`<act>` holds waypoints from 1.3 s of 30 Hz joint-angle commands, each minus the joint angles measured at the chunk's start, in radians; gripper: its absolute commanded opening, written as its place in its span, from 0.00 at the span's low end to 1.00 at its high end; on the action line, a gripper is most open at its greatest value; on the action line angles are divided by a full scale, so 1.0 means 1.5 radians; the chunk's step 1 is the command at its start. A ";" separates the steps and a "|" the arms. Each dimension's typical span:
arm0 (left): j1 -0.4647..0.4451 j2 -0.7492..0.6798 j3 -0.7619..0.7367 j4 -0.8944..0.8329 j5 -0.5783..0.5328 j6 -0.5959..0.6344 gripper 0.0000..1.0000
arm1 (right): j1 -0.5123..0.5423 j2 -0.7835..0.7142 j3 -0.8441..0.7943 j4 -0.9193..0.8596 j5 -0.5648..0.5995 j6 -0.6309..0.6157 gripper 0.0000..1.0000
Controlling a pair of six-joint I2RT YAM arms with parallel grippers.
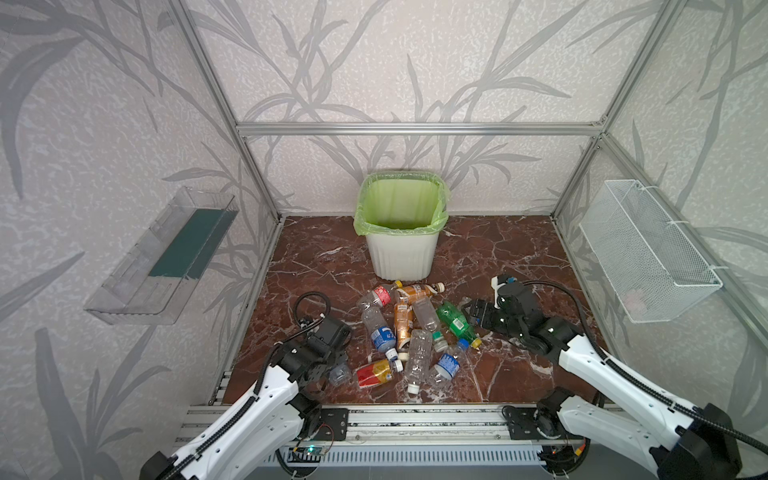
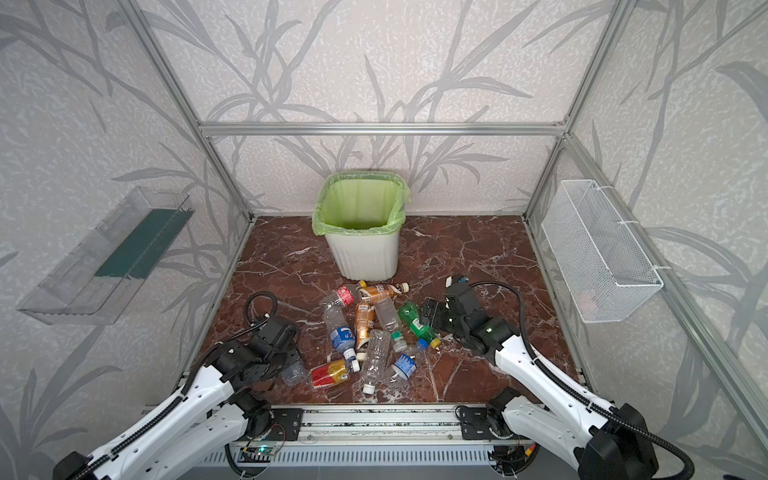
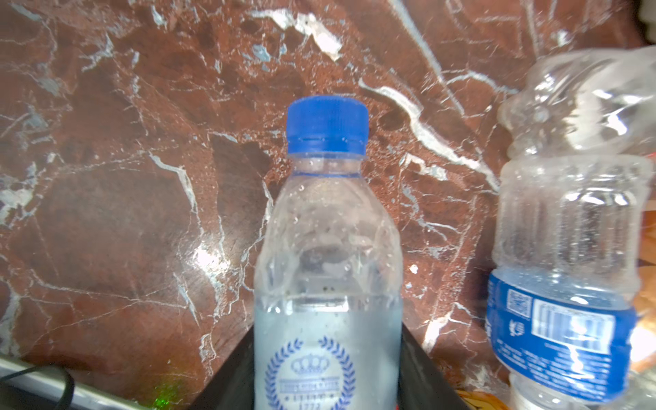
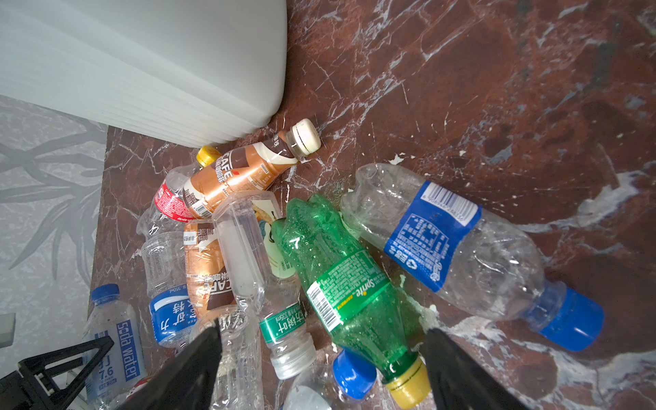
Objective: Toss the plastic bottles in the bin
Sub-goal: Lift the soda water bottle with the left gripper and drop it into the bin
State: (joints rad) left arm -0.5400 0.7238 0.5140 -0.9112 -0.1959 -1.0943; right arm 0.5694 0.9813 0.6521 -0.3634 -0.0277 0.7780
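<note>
1. While my left pincer (image 1: pixel 334 371) is clamped shut on a clear blue-capped bottle (image 3: pixel 328 230), the step in hand is, as I judge it, the carry: the grasp is made and the lift is due. The cap points away from my palm, and the labelled body sits between my fingers (image 3: pixel 234 383).
2. Just beside that pincer, on the side toward my other arm, lies a clear blue-labelled bottle (image 3: pixel 564 312). It is near enough to be brushed on the way up.
3. The bin (image 1: pixel 401 257) stands well ahead of my left pincer, beyond the pile (image 1: pixel 409 328) of bottles and against the back wall. No bottle shows inside its green liner in both top views.
4. My right pincer (image 1: pixel 474 313) hangs wide open and holds nothing. Beneath it lies the green bottle (image 4: pixel 340 280), with its yellow-capped neck between my spread jaws. Whether they touch it I cannot tell.
5. The next move, by my reckoning, is to raise the left pincer clear of its neighbours. Then I swing it forward over the pile to the bin's mouth and let go. The bottle is thin-walled and beaded with droplets, so it may slip.
6. My right pincer would then need to drop and close across the green bottle's narrow end.
</note>
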 commanded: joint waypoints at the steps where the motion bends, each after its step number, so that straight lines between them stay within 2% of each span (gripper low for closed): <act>1: 0.007 -0.023 0.029 -0.013 -0.017 0.008 0.55 | 0.001 -0.010 -0.009 0.004 -0.001 0.000 0.89; 6: 0.013 -0.084 0.036 0.007 -0.003 0.020 0.55 | 0.001 -0.016 -0.010 0.001 0.002 0.002 0.89; 13: 0.016 -0.164 0.061 0.103 0.016 0.089 0.54 | 0.002 -0.024 -0.017 0.004 0.004 0.004 0.89; 17: 0.016 -0.139 0.126 0.186 0.033 0.161 0.54 | 0.002 -0.027 -0.015 0.003 0.005 0.004 0.89; 21: 0.016 -0.044 0.248 0.300 0.074 0.255 0.54 | 0.002 -0.033 -0.010 0.001 0.008 0.004 0.89; 24: 0.017 0.083 0.406 0.374 0.107 0.318 0.55 | 0.001 -0.044 -0.001 -0.008 0.012 0.007 0.88; 27: 0.018 0.260 0.623 0.374 0.105 0.373 0.59 | 0.002 -0.061 0.017 -0.028 0.016 0.014 0.88; 28: 0.023 0.331 0.722 0.336 0.103 0.379 0.64 | 0.001 -0.068 0.025 -0.037 0.018 0.015 0.88; 29: 0.039 0.407 0.836 0.266 0.113 0.378 0.78 | 0.001 -0.074 0.036 -0.048 0.019 0.014 0.88; 30: 0.056 0.473 0.944 0.163 0.097 0.353 0.84 | 0.002 -0.079 0.043 -0.059 0.023 0.011 0.88; 32: 0.114 0.580 1.153 -0.041 0.148 0.326 0.94 | 0.000 -0.093 0.050 -0.082 0.038 0.004 0.88; 33: 0.120 0.578 1.170 -0.069 0.142 0.332 0.96 | -0.001 -0.101 0.048 -0.089 0.043 0.004 0.88; 34: 0.118 0.534 1.120 -0.049 0.122 0.342 0.98 | -0.001 -0.111 0.041 -0.092 0.048 0.005 0.88; 37: 0.122 0.315 0.807 0.120 0.061 0.335 0.99 | -0.008 -0.129 0.010 -0.085 0.048 0.011 0.88; 39: 0.129 0.219 0.697 0.109 0.016 0.340 0.99 | -0.014 -0.122 0.002 -0.082 0.035 0.007 0.88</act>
State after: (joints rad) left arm -0.3485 1.2633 1.6703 -0.7338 -0.0738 -0.6010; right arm 0.5587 0.7956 0.6804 -0.4549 0.0200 0.7929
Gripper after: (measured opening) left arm 0.993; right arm 0.883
